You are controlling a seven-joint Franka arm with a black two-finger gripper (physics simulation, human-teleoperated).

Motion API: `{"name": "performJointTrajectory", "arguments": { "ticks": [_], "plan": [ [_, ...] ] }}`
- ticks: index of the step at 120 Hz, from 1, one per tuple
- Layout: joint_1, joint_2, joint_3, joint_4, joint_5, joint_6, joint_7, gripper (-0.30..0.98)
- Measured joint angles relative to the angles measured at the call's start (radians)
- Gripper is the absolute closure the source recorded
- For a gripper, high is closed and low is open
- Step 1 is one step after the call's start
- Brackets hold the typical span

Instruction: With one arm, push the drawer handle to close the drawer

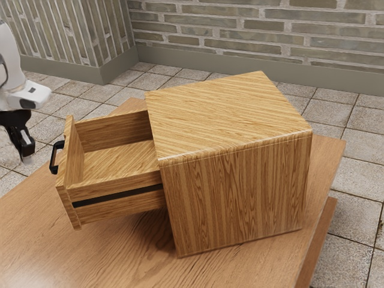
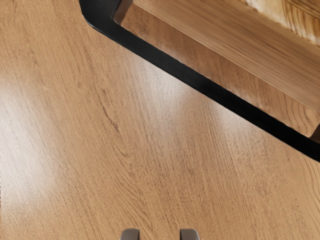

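gripper [image 1: 26, 157] released, its two tips apart, near the black handle [image 1: 54, 161] but not touching it. drawer [image 1: 117, 208] sticks well out of the wooden cabinet [image 1: 237, 198] toward the exterior view's left. cabinet sits on a brown wood table [image 1: 36, 240]; pale tile floor [image 1: 359, 165] around, brick wall [image 1: 240, 28] with grey-green baseboard [image 1: 234, 72] behind
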Motion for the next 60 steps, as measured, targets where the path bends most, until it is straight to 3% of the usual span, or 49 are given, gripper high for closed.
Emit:
{"name": "performJointTrajectory", "arguments": {
  "ticks": [26,60],
  "plan": [
    [0.010,0.036,0.000,-0.057,-0.066,0.233,0.237,0.76],
    [0.002,0.036,-0.007,-0.070,-0.130,0.325,0.472,0.78]
  ]
}}
